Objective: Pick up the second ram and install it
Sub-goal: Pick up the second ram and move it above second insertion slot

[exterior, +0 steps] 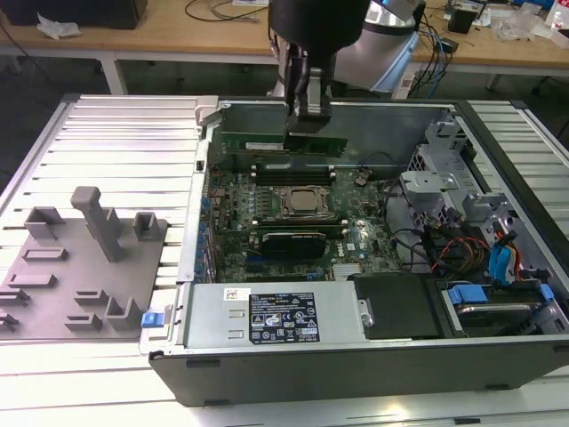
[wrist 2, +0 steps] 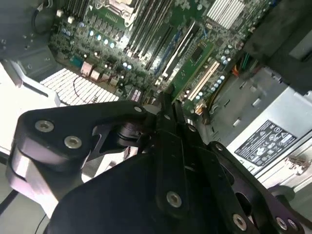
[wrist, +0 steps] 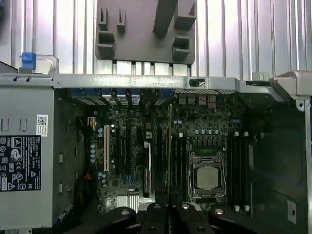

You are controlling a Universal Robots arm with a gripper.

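Observation:
A green ram stick (exterior: pixel 320 142) hangs level above the middle of the open computer case, with my gripper (exterior: pixel 313 123) shut on its top edge. It sits over the memory slots (exterior: pixel 284 171) on the power supply side of the processor (exterior: pixel 302 202). In the first wrist view the ram (wrist: pixel 169 146) shows edge-on as a thin line running from my gripper (wrist: pixel 168 209) across the motherboard, beside the processor (wrist: pixel 207 175). In the second wrist view my gripper (wrist 2: pixel 168 109) is pinched together over the board.
A grey holding fixture (exterior: pixel 80 267) lies on the ribbed table at the exterior view's left. The case holds a power supply (exterior: pixel 276 316) at the near side and drive cages with cables (exterior: pixel 453 213) at the exterior view's right. A workbench (exterior: pixel 178 27) stands behind.

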